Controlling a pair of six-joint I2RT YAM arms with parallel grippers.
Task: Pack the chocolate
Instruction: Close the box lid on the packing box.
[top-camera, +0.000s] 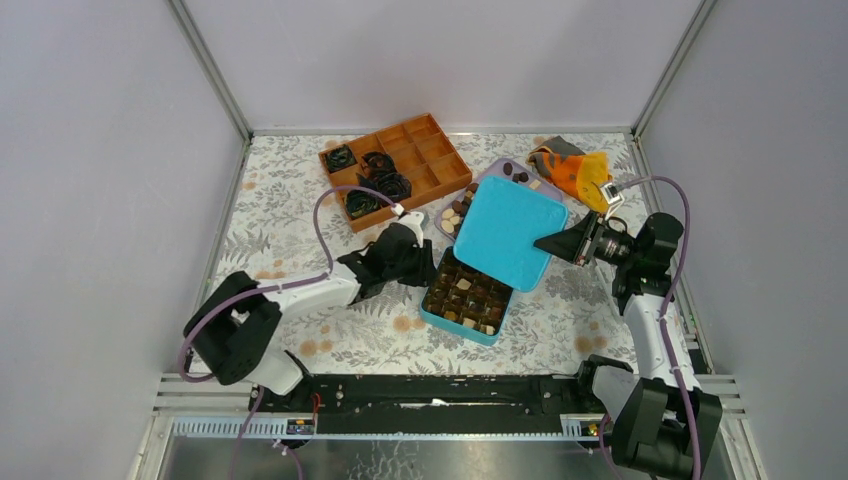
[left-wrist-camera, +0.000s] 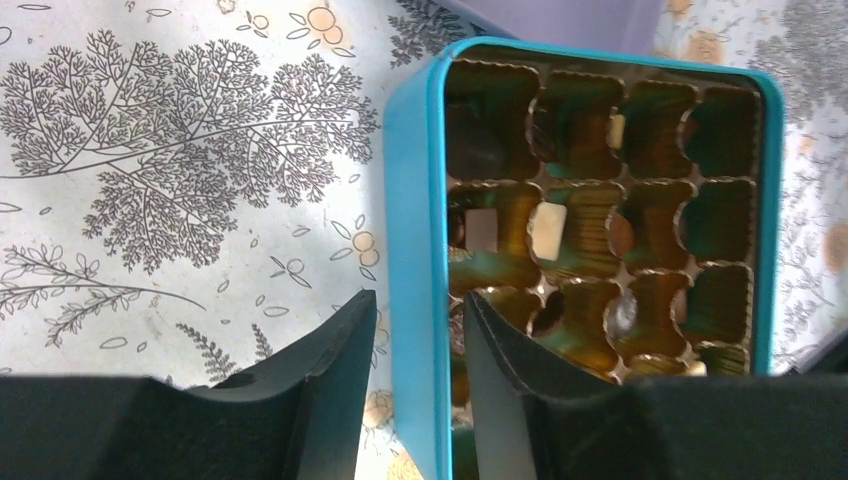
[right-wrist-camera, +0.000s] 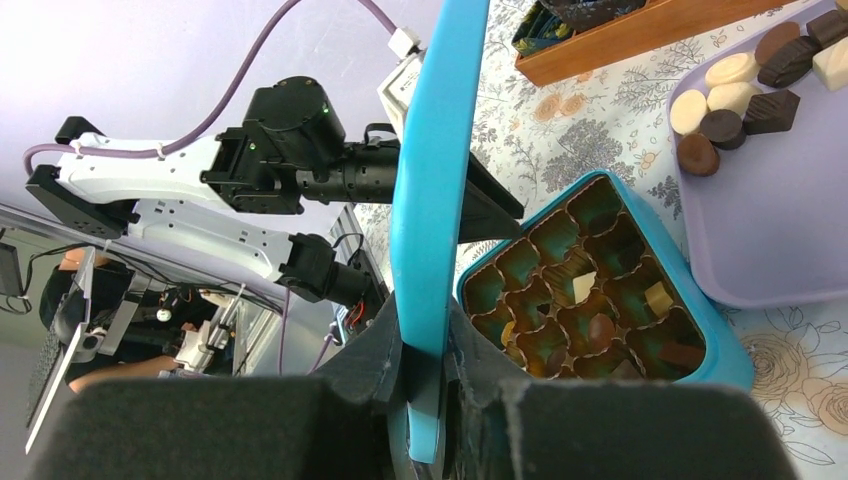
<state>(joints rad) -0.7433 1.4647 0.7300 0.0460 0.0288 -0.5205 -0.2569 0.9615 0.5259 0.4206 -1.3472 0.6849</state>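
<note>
**Chocolate, in the tin** (top-camera: 468, 295): dark brown, mid brown and cream pieces sit in some pockets of a gold ribbed liner. The left wrist view shows a cream square (left-wrist-camera: 548, 230), and the right wrist view shows a cream piece (right-wrist-camera: 660, 296).

**Chocolate, loose** (top-camera: 455, 215): round and square pieces, cream and brown (right-wrist-camera: 735, 95), lie grouped at both ends of a purple tray (right-wrist-camera: 760, 250), just beyond the tin.

**Tin** (top-camera: 470, 331): teal and square, standing uncovered on the table near its middle, with its side wall (left-wrist-camera: 415, 250) facing the left arm.

**Lid** (top-camera: 508, 230): teal with rounded corners, raised and tilted above the far part of the tin and the near part of the purple tray. The right wrist view shows it edge-on (right-wrist-camera: 430, 200).

**Right gripper** (right-wrist-camera: 425, 350): clamped on the rim of the lid and holding it off the table (top-camera: 552, 243).

**Left gripper** (left-wrist-camera: 418, 305): the jaws are parted, one finger outside the tin wall and one inside. A thin gap shows on each side, so nothing is gripped (top-camera: 428, 268).

**Wooden tray** (top-camera: 430, 150): orange-brown with dividers, at the far left. Black paper cups (top-camera: 375, 185) sit in its left-hand compartments.

**Orange cloth** (top-camera: 580, 172): crumpled at the far right.

**Tablecloth** (top-camera: 300, 200): white with a grey and orange plant print (left-wrist-camera: 150, 150).
</note>
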